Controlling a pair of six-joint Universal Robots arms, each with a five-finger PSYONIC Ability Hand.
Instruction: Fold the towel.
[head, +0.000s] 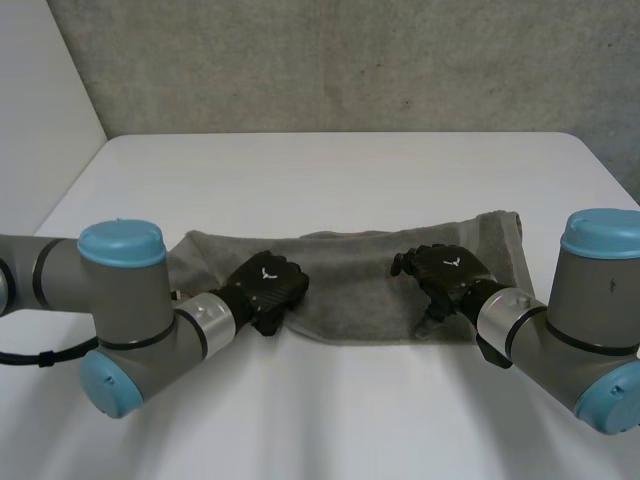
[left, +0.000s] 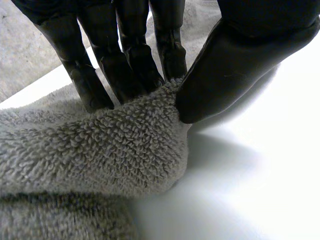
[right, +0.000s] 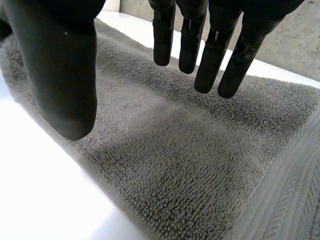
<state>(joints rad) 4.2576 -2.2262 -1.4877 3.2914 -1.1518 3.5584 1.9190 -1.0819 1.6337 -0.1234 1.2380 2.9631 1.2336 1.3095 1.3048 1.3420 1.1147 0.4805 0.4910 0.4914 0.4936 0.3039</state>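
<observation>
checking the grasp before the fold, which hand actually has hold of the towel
The left hand: fingers and thumb pinch the towel at its edge. The right hand hangs open over it.

A grey towel (head: 370, 270) lies as a long, rumpled band across a white bench (head: 340, 170). The black left hand (head: 268, 290) sits at its near edge, left of the middle. The black right hand (head: 445, 275) is over it, right of the middle. A grey wall (head: 350, 60) stands behind.
</observation>
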